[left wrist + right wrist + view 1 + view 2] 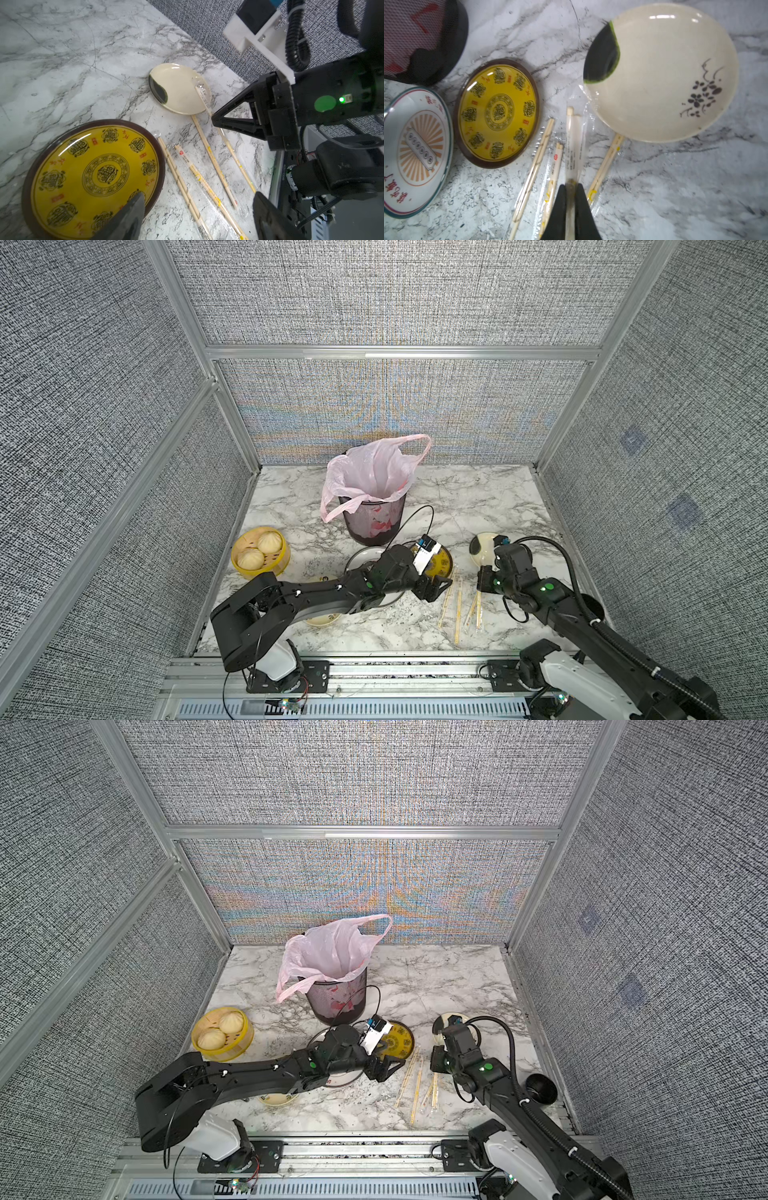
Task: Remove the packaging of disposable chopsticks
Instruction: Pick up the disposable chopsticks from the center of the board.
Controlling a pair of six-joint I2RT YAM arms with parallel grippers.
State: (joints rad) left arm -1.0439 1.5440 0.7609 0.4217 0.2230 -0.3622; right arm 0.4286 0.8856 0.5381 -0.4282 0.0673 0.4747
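Between our right gripper [571, 187] jaws, clamped: one chopstick pair [570, 116], sleeve [574, 149] on; left gripper [199, 209] jaws apart, empty; we judge none unwrapped.

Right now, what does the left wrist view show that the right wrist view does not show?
Only the left wrist view: the right gripper from outside, and the left gripper, open. Only the right wrist view: a white plate, the bin, and the flower mark on the cream plate. Both: the yellow plate, the cream plate, the sleeved pair that the right gripper is shut on, and three more sleeved pairs on the table.
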